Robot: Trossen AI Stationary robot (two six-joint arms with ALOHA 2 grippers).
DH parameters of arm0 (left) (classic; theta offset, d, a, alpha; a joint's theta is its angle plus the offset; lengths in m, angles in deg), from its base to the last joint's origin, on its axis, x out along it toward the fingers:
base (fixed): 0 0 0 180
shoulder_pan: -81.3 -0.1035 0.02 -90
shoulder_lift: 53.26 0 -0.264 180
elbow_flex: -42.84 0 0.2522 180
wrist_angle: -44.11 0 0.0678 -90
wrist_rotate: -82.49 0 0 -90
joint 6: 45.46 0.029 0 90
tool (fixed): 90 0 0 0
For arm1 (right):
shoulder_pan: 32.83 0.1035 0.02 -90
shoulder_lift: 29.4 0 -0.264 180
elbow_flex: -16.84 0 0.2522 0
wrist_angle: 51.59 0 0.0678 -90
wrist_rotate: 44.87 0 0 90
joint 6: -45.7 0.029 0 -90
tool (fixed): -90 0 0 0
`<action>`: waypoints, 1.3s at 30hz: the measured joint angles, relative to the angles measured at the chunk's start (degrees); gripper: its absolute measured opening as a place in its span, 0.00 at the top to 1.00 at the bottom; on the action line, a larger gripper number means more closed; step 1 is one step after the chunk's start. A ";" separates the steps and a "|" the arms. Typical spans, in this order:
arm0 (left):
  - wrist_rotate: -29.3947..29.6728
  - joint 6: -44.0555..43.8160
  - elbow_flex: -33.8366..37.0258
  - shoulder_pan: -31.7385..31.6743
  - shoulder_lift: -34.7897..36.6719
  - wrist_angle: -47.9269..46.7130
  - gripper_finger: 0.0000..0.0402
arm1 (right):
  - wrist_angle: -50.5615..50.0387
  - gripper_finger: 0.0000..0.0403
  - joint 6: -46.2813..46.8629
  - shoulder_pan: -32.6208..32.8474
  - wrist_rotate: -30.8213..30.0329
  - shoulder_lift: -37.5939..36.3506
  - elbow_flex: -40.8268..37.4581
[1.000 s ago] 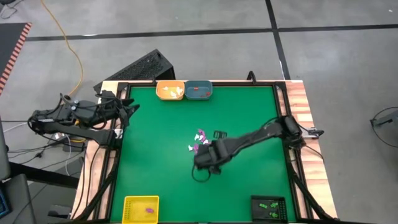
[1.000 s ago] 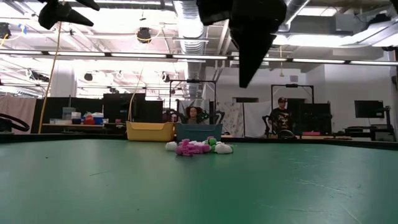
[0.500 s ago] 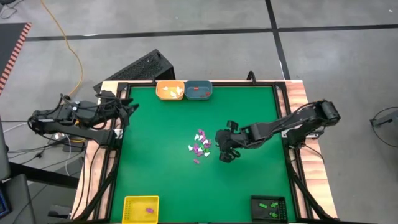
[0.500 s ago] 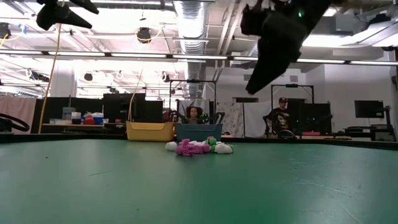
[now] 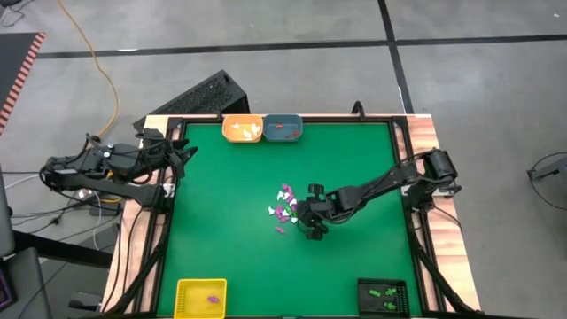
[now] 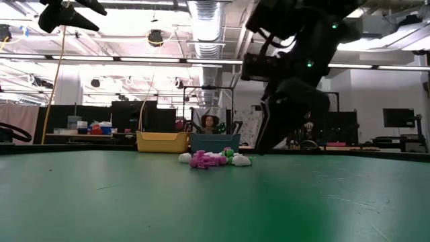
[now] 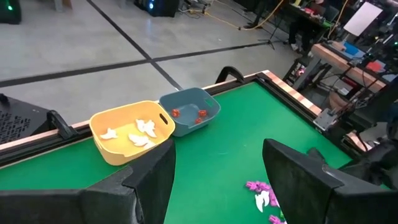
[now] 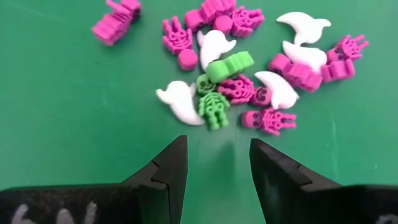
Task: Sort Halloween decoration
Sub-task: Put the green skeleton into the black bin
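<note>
The right gripper [image 8: 213, 163] has swung back down beside the pile of tiny purple, white and green plastic trinkets [image 8: 239, 68], jaws released and empty, lining up another pick.

Lying in a loose heap near the middle of the green table: tiny plastic Halloween trinkets [image 8: 236, 74], touching and partly overlapping. Showing magenta-purple skeletons [image 8: 177, 38] flat on their backs, smooth white ghosts [image 8: 181, 99] on their sides, and small green skeleton figures [image 8: 214, 111] at the heap's centre. Sitting slightly apart at one edge: one purple piece [image 8: 115, 22].
</note>
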 joint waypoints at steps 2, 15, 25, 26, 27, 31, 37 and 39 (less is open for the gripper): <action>0.00 -0.12 -0.01 0.01 0.00 0.01 0.42 | 0.17 0.58 -1.37 -0.57 0.91 0.98 0.65; 0.11 -0.15 -0.01 0.00 -0.01 -0.76 0.42 | 5.10 0.69 -4.56 -4.66 7.98 4.45 2.10; 1.33 -0.56 -0.02 -0.01 0.00 -1.84 0.42 | 8.30 0.70 -5.31 -7.71 8.52 4.91 2.07; 1.33 -0.56 -0.02 0.00 0.01 -1.89 0.42 | 8.42 0.70 -5.36 -7.72 8.66 4.90 2.07; 1.33 -0.56 0.00 0.00 -0.01 -1.95 0.42 | 8.56 0.70 -5.60 -7.72 8.88 4.90 2.07; 1.37 -0.56 -0.01 0.01 0.00 -2.32 0.42 | 10.81 0.70 -7.71 -7.65 8.98 5.08 2.07; 1.44 -0.56 0.00 -0.02 0.01 -2.39 0.42 | 12.08 0.70 -6.99 -7.28 8.82 6.92 2.14; 1.44 -0.57 0.00 -0.01 0.00 -2.51 0.42 | 11.51 0.70 -6.96 -7.00 8.96 6.96 2.18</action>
